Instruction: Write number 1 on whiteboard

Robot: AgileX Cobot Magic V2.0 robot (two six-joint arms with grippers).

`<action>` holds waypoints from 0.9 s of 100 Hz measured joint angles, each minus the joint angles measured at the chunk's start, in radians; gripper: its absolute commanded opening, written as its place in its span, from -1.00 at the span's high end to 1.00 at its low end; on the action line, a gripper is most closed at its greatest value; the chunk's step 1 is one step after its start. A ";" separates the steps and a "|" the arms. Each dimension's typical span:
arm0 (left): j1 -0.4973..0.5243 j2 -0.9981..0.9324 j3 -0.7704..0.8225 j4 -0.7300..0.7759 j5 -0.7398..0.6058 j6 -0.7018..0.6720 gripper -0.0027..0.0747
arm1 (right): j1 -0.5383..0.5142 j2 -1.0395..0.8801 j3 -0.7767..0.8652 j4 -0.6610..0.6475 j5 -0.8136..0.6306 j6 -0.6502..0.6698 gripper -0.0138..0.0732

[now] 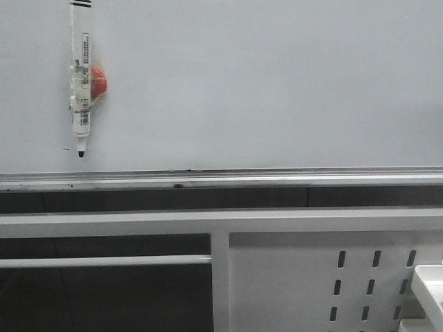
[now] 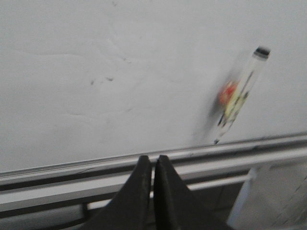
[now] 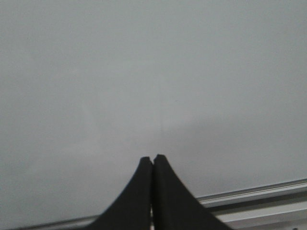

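Observation:
The whiteboard [image 1: 263,83] fills the upper front view, with a silver rail [image 1: 221,178] along its lower edge. No number 1 stroke shows on it. A white marker [image 1: 81,76] with a black tip hangs upright on the board at the left, stuck by a red magnet [image 1: 99,81]; it also shows, blurred, in the left wrist view [image 2: 237,96]. My left gripper [image 2: 152,158] is shut and empty, pointing at the rail left of the marker. My right gripper [image 3: 152,157] is shut and empty, facing bare board [image 3: 153,72]. Neither gripper shows in the front view.
Below the rail run white metal frame bars [image 1: 208,221] and a white perforated panel [image 1: 332,283] at the lower right. A white object's corner [image 1: 430,287] sits at the far right edge. Tiny dark specks [image 2: 100,80] mark the board.

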State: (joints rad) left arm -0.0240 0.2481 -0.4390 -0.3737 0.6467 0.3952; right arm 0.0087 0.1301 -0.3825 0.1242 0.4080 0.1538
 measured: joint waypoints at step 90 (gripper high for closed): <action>-0.384 0.198 0.064 0.389 -0.303 -0.494 -0.21 | 0.020 0.057 -0.037 -0.001 0.060 -0.170 0.05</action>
State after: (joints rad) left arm -0.4082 0.4464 -0.3753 0.0155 0.3435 -0.0984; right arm 0.0289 0.1873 -0.4194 0.1236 0.4678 -0.0159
